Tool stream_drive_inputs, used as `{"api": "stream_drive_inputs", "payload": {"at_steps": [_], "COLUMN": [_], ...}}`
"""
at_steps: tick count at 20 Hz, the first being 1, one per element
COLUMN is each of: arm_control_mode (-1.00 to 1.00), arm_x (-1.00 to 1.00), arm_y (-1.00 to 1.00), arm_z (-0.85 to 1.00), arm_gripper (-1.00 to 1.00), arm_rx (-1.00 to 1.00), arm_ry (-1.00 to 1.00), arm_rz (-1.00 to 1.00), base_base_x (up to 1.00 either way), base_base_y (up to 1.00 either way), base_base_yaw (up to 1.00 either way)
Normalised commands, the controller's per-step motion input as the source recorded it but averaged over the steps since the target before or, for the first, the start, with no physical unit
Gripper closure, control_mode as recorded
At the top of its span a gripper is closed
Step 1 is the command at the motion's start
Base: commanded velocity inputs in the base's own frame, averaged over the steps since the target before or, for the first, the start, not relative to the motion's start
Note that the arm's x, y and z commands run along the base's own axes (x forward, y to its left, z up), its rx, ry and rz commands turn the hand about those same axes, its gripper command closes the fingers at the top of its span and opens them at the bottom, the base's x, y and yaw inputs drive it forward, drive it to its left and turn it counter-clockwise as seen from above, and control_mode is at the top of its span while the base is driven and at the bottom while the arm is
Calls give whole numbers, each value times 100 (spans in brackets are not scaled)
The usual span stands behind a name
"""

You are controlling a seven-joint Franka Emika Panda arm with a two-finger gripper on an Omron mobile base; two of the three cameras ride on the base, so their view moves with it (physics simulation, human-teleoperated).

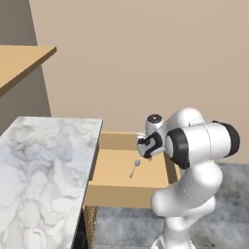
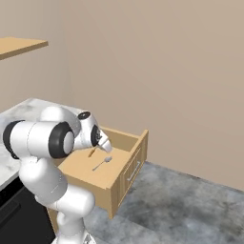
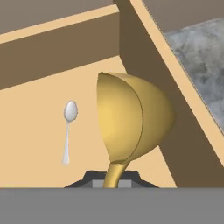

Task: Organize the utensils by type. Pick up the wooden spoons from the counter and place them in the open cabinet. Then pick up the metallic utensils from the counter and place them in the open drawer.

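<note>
Counter (image 1: 44,165): white marble worktop, left of the open drawer. Open drawer (image 1: 114,194): light-tan wooden box pulled out from under the counter's end, flat bottom bare around its contents. Arm: white, elbow folded high beside the drawer, forearm reaching over the drawer's right side, wrist bent downward. Gripper (image 1: 146,154): above the drawer interior, fingers nearly shut on the stem of the gold utensil (image 3: 129,120), its rounded bowl hanging clear over the drawer floor. Silver spoon (image 1: 135,168): lying flat on the drawer bottom, just beside the held utensil.
</note>
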Motion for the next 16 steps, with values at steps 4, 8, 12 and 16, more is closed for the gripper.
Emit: {"api": "stream_drive_inputs", "payload": {"at_steps": [4, 8, 12, 16], "arm_control_mode": [-100, -100, -100, -100], "arm_x": [4, 7, 19, 20], "arm_y": [0, 0, 0, 0], "arm_z": [-54, -51, -43, -35], "arm_gripper": [100, 100, 100, 100], "arm_rx": [2, 0, 0, 1], "arm_ry": [0, 5, 3, 0], "arm_rz": [0, 0, 0, -1], "base_base_x": [0, 0, 0, 0], "base_base_y": [0, 0, 0, 0], "base_base_yaw": [0, 0, 0, 0]}}
